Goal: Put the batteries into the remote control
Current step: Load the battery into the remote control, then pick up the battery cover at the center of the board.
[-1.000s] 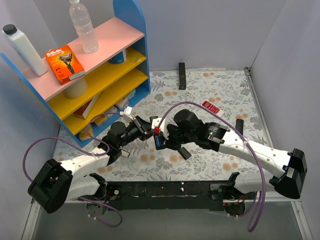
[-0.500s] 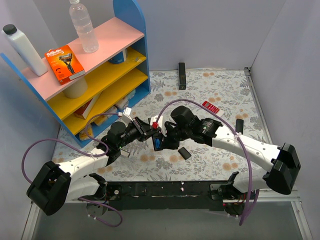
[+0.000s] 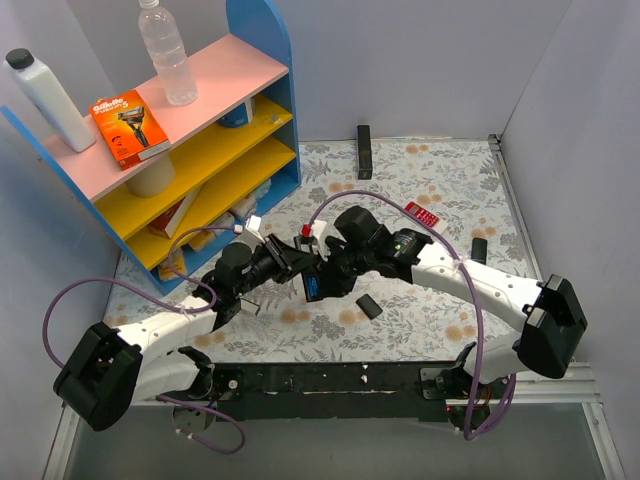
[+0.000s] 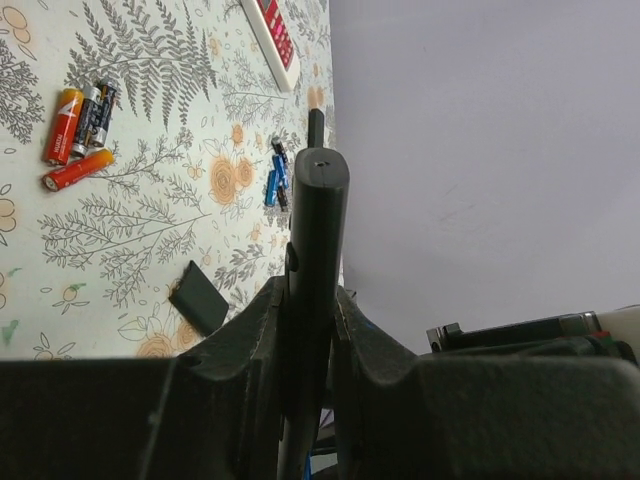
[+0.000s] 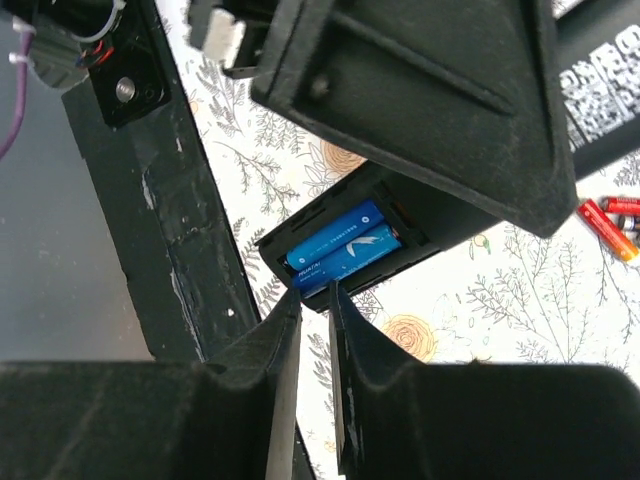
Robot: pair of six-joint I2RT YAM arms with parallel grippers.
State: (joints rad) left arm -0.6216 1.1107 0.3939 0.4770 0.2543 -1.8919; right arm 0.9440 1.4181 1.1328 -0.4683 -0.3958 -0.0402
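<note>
My left gripper (image 3: 291, 263) is shut on the black remote control (image 3: 311, 284) and holds it roughly flat above the table; the remote is between its jaws in the left wrist view (image 4: 315, 230). The right wrist view shows the remote's open battery compartment (image 5: 440, 225) with two blue batteries (image 5: 340, 245) lying side by side in it. My right gripper (image 5: 313, 295) has its jaws almost together, empty, with the tips just below the compartment's edge. The loose black battery cover (image 3: 368, 306) lies on the table. More blue batteries (image 4: 275, 180) lie on the table.
Red and orange cells (image 4: 75, 140) lie on the floral cloth. A red-and-white remote (image 3: 423, 215) lies to the right, and a black remote (image 3: 364, 150) stands at the back wall. The blue shelf unit (image 3: 200, 150) fills the left. The black front rail (image 5: 190, 230) is close below.
My right arm has swung left and its gripper has closed in on the remote's battery compartment. My left gripper has kept its hold on the remote, shifting slightly.
</note>
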